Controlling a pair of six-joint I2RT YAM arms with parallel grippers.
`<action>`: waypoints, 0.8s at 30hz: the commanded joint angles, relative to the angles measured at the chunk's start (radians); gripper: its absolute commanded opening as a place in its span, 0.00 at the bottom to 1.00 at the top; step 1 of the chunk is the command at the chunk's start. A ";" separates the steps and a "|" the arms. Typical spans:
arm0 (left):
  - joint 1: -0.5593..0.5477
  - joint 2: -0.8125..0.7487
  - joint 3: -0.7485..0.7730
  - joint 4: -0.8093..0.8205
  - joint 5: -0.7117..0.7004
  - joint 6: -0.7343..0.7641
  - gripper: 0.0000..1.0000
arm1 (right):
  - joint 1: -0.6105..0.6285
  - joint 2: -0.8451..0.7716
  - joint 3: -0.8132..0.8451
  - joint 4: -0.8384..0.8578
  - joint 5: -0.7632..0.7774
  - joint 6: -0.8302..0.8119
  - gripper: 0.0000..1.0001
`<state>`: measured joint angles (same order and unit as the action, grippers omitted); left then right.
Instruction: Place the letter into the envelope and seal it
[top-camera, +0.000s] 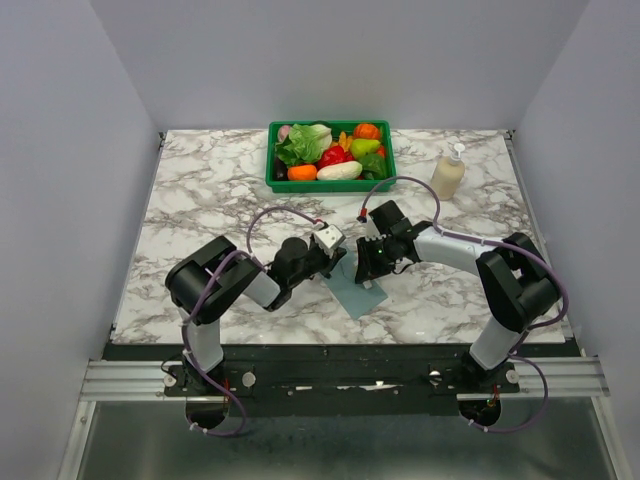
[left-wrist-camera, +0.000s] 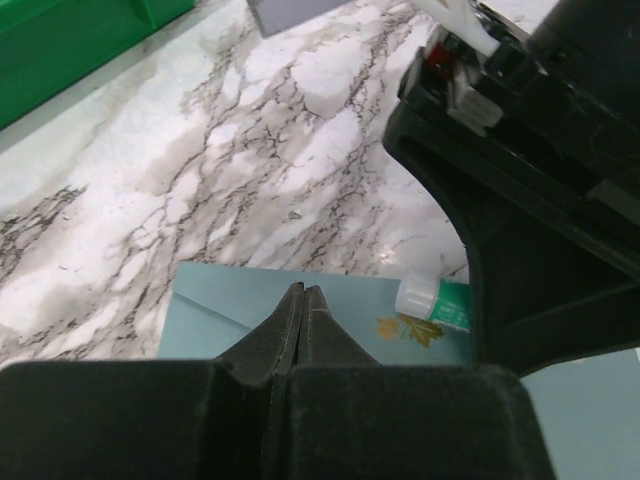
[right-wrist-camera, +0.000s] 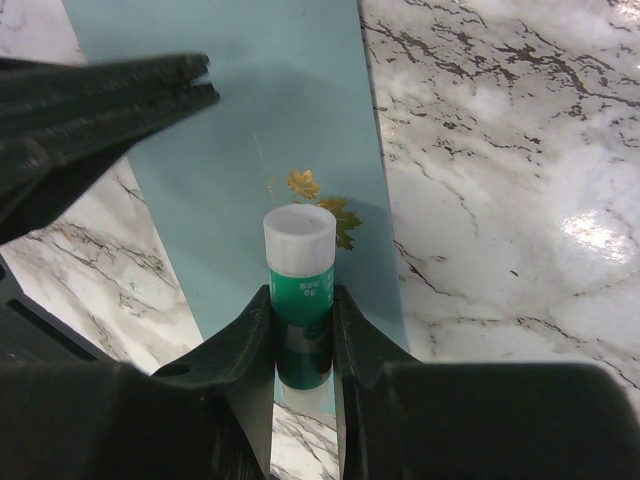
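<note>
Envelope (right-wrist-camera: 300, 100): teal, flat on the marble tabletop (top-camera: 200, 200) between the arms, gold leaf mark (right-wrist-camera: 320, 200) up.
Letter: in no view; whether it is inside cannot be told.
Left pincer (left-wrist-camera: 303, 290): pressed shut, empty, tips over the envelope.
Right pincer (right-wrist-camera: 300, 295): narrowed around a green glue stick (right-wrist-camera: 300, 330), its white cap toward the leaf mark.
Key relation: the envelope lies just ahead of both pincers, long axis running away from the right one, likely the sealing arm.

Left end effector (left-wrist-camera: 303, 300), lower centre, jaws pressed together above the teal envelope (left-wrist-camera: 225, 310); gold leaf mark (left-wrist-camera: 410, 329) and green glue stick (left-wrist-camera: 437, 301) right of centre; black arm housing (left-wrist-camera: 540, 180) at right; marble bench (left-wrist-camera: 250, 150); green bin (left-wrist-camera: 60, 40) upper left.
</note>
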<state>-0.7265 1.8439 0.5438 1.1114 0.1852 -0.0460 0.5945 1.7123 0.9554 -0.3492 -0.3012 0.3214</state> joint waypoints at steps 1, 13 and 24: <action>-0.027 0.024 -0.018 0.027 0.036 0.005 0.00 | 0.005 0.050 -0.027 -0.001 0.025 0.005 0.01; -0.109 0.100 -0.058 0.013 -0.021 -0.051 0.00 | 0.005 0.044 -0.027 -0.004 0.045 0.011 0.01; -0.123 0.130 -0.111 0.064 -0.089 -0.121 0.00 | 0.005 0.041 -0.027 -0.007 0.047 0.010 0.01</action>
<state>-0.8726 1.9419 0.4763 1.2274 0.1326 -0.1303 0.5945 1.7134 0.9554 -0.3458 -0.3004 0.3393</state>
